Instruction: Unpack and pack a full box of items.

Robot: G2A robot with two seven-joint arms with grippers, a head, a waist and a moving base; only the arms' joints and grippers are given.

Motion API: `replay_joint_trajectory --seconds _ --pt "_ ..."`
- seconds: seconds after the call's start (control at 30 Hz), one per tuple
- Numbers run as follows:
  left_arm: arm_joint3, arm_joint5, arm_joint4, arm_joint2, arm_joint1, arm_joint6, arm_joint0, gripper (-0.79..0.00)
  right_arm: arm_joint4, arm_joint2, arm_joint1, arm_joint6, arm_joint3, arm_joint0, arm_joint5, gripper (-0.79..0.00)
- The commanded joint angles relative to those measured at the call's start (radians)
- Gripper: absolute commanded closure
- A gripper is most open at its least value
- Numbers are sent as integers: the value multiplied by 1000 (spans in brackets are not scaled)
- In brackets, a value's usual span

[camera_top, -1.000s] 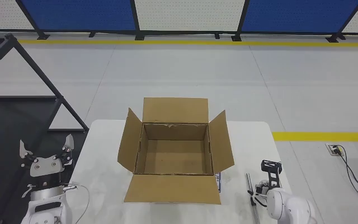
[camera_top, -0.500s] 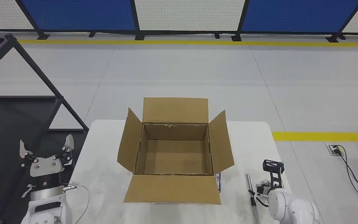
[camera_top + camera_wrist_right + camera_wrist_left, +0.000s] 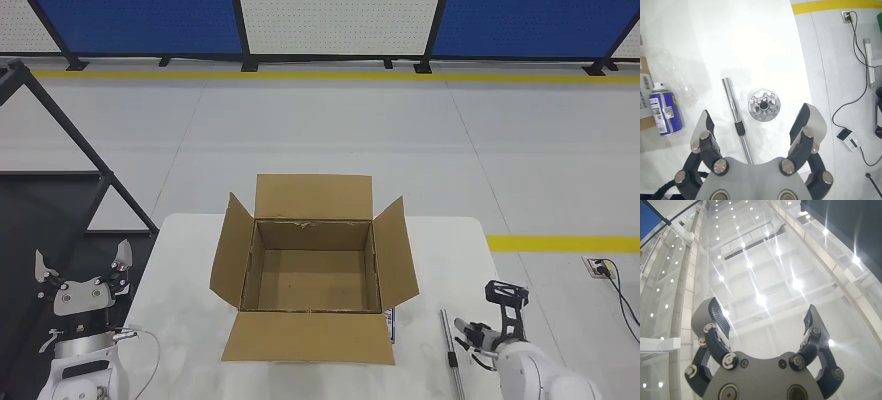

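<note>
Well, the right pincer (image 3: 756, 110) hangs over the white table (image 3: 734, 28) with its fingers spread wide, gripping nothing. Right below its gap lies a round metal hub (image 3: 763, 105). Just beside that, nearer one finger, is a shiny metal rod (image 3: 732, 100) with a black collar. Farther out past that same finger, a blue spray can (image 3: 665, 111) lies near some clear plastic wrap (image 3: 676, 64). The cardboard box (image 3: 308, 338) sits with its flaps open beyond the can, between the two pincers and well apart from each. The left pincer (image 3: 763, 306) is spread too, empty, pointing up at the ceiling lights.
</note>
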Motion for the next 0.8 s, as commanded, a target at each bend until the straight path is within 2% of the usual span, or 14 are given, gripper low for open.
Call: replay_joint_trajectory --seconds 0.0,0.3,0.47,0.77 --pt "0 0 0 0 0 0 0 -785 63 12 1 -28 -74 -39 -26 -785" --pt "0 0 0 0 0 0 0 -785 416 81 7 -189 -338 -251 -238 -785" --pt "0 0 0 0 0 0 0 -785 583 121 17 -269 -355 -330 -397 -785" --pt "0 0 0 0 0 0 0 -785 587 124 17 -270 -355 -333 -404 -785"
